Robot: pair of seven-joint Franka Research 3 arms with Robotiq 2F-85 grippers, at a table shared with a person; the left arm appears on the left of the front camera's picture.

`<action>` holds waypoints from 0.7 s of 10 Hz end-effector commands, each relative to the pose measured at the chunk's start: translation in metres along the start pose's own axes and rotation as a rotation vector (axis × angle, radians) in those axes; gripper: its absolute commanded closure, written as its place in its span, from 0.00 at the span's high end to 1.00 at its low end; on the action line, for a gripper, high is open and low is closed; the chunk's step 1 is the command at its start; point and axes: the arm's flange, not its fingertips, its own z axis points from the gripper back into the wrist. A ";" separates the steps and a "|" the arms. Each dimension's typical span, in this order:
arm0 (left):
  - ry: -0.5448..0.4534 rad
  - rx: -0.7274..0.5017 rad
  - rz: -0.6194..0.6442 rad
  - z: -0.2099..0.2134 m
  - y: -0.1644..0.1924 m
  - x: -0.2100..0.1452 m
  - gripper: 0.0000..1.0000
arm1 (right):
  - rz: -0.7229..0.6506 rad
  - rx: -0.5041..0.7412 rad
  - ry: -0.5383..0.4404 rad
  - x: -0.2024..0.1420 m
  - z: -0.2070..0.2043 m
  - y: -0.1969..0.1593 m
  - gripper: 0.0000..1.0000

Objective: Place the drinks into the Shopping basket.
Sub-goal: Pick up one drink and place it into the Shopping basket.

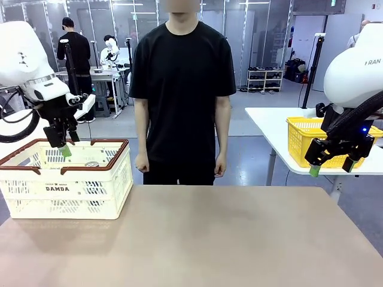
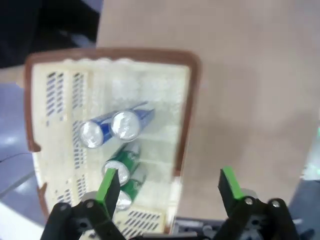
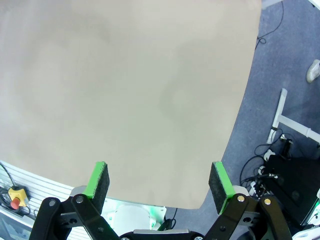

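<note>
The cans point(image 2: 117, 150) are lying inside the shopping basket point(image 1: 90, 197) on the table point(image 1: 227, 239), so the loading step is looking finished. The left claw point(image 2: 170, 187) is hanging open and empty above the basket; the right claw point(image 3: 159, 182) is hanging open over bare table. Next probably calls for pulling both arms clear.

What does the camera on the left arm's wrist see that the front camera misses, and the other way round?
The left wrist view looks down into the Shopping basket: blue-and-white cans and green cans lie inside, below the open left claw. The front view adds the person, the yellow basket and the open right claw. Both share the basket, the table and the left claw.
</note>
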 end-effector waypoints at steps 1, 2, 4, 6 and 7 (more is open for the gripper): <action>-0.063 -0.088 -0.034 -0.007 -0.039 0.001 1.00 | 0.000 -0.002 0.003 0.000 0.003 -0.002 1.00; -0.048 -0.093 -0.047 -0.010 -0.055 0.006 1.00 | 0.000 -0.002 0.003 0.000 0.003 -0.002 1.00; -0.024 -0.131 -0.064 -0.019 -0.083 0.016 1.00 | 0.000 -0.002 0.003 0.000 0.003 -0.002 1.00; -0.026 -0.120 -0.065 -0.031 -0.095 0.020 1.00 | 0.000 -0.002 0.003 0.000 0.003 -0.002 1.00; -0.041 -0.099 -0.048 -0.036 -0.099 0.020 1.00 | 0.000 -0.002 0.003 0.000 0.003 -0.002 1.00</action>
